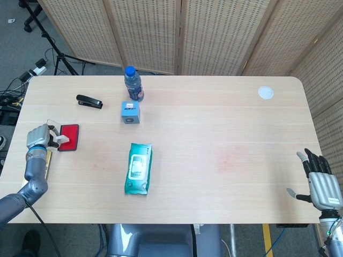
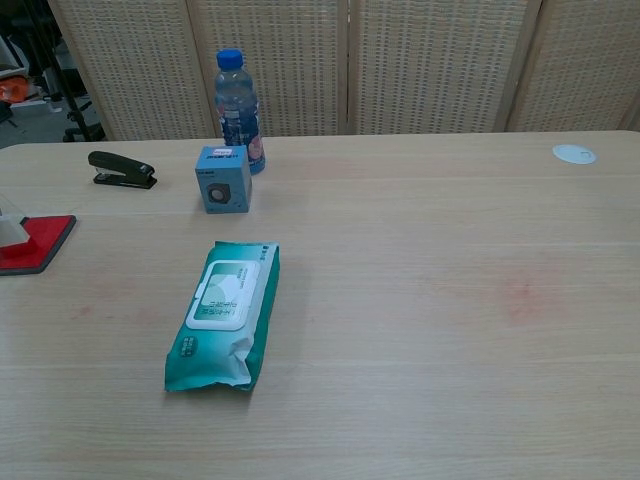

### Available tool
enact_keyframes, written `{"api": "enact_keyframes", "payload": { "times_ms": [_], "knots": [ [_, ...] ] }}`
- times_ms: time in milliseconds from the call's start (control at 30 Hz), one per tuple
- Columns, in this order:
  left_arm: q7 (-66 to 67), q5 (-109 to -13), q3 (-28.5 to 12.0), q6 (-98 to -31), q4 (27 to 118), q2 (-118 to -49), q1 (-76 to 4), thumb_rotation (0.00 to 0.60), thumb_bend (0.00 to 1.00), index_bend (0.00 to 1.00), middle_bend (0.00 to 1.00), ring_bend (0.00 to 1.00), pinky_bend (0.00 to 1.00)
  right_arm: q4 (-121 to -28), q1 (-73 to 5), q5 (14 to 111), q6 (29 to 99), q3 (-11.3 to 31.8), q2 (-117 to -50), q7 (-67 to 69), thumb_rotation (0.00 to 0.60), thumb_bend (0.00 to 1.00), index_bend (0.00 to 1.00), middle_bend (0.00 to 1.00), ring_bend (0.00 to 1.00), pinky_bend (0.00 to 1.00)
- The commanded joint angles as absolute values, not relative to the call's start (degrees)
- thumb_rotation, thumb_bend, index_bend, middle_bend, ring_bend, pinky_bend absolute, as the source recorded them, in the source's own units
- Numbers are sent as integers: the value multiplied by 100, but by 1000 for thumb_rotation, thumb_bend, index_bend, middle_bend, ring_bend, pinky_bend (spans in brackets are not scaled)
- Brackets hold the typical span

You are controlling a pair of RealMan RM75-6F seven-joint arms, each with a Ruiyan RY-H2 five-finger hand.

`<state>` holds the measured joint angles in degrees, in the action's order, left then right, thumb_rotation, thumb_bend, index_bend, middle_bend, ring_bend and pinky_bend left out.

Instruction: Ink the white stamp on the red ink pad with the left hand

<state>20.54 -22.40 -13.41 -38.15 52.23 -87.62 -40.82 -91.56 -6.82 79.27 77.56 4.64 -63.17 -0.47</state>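
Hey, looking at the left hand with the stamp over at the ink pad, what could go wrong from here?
The left hand holds the white stamp at the left edge of the red ink pad, so it may ink only partly or tip off the edge. The pad sits near the table edge, so a push could slide it towards that edge. The chest view barely shows the stamp, so contact is hard to judge.

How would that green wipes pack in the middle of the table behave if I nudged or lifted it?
The wipes pack lies flat and looks like a soft pouch, so it would probably slide rather than roll or tip on the table. Its near end is crumpled, which suggests it would sag if lifted by one end. The glossy wrapper may be a little slippery under fingers.
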Motion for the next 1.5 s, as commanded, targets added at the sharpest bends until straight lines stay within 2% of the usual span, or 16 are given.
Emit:
{"api": "enact_keyframes", "payload": {
  "times_ms": [33, 467, 800, 1200, 1367, 1500],
  "knots": [
    [2061, -2254, -1347, -3830, 5228, -8774, -4087, 600, 435, 643, 1000, 1000, 974, -9157, -680, 7924, 7758, 465, -6314, -38, 600, 0, 0, 0, 0, 0],
    [2124, -2300, -1358, -3909, 5345, -8746, -4069, 600, 433, 643, 1000, 1000, 974, -9166, -670, 7952, 7782, 458, -6295, -4, 600, 0, 0, 0, 0, 0],
    [2066, -2413, -1436, -4129, 5781, -8446, -3997, 600, 432, 643, 1000, 1000, 974, -9176, -672, 7967, 7780, 454, -6286, 14, 600, 0, 0, 0, 0, 0],
    [1724, -2840, -1602, -4440, 7197, -7487, -3758, 600, 426, 643, 1000, 1000, 974, -9215, -661, 8020, 7815, 441, -6260, 42, 600, 0, 0, 0, 0, 0],
    [1480, -3536, -1534, -4403, 8160, -6958, -3605, 600, 424, 643, 1000, 1000, 974, -9219, -660, 8023, 7820, 445, -6245, 72, 600, 0, 0, 0, 0, 0],
    [1538, -4162, -1318, -4515, 8697, -6909, -3563, 600, 423, 643, 1000, 1000, 974, -9230, -657, 8046, 7826, 440, -6228, 108, 600, 0, 0, 0, 0, 0]
  ]
}}
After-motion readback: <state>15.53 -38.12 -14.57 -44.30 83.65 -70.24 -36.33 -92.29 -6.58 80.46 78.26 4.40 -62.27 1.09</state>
